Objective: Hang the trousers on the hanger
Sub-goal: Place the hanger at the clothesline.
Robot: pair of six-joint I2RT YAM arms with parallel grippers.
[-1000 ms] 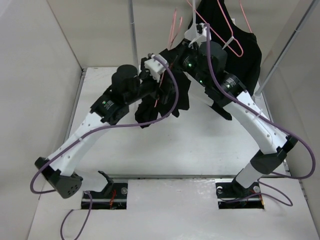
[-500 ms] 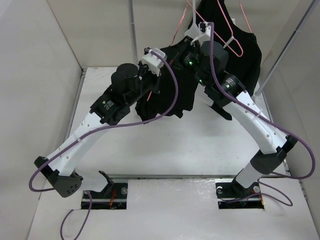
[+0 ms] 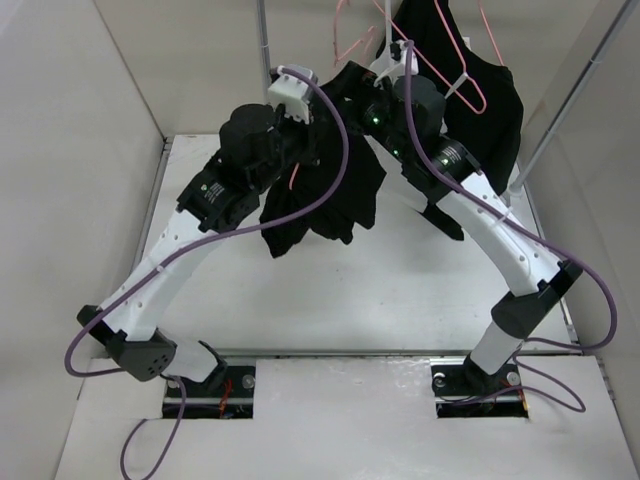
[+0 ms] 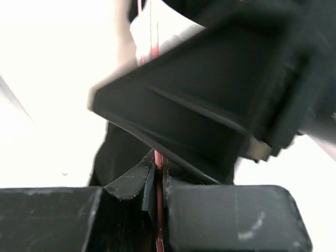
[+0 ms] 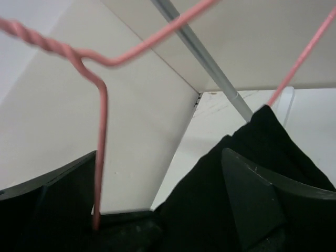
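The black trousers [image 3: 325, 200] hang in a limp bundle from the pink wire hanger [image 3: 341, 30], held above the back of the table. My left gripper [image 3: 322, 135] is buried in the fabric. In the left wrist view its jaws [image 4: 158, 184] are shut on the thin pink hanger wire [image 4: 158, 173], with dark trousers cloth [image 4: 121, 152] behind. My right gripper [image 3: 362, 88] sits just right of it, high up. In the right wrist view it [image 5: 157, 210] stands open. The hanger's wire [image 5: 101, 136] runs loose past its left finger, and black cloth [image 5: 231, 173] lies against the right one.
A second pink hanger [image 3: 468, 85] carries a black top [image 3: 495, 110] at the back right. Two grey rack poles [image 3: 265, 40] [image 3: 560, 110] rise at the back. White walls [image 3: 70, 150] close in both sides of the table [image 3: 400, 290].
My left gripper closed on the hanger wire and lifted hanger and trousers up and back. My right gripper opened and let go.
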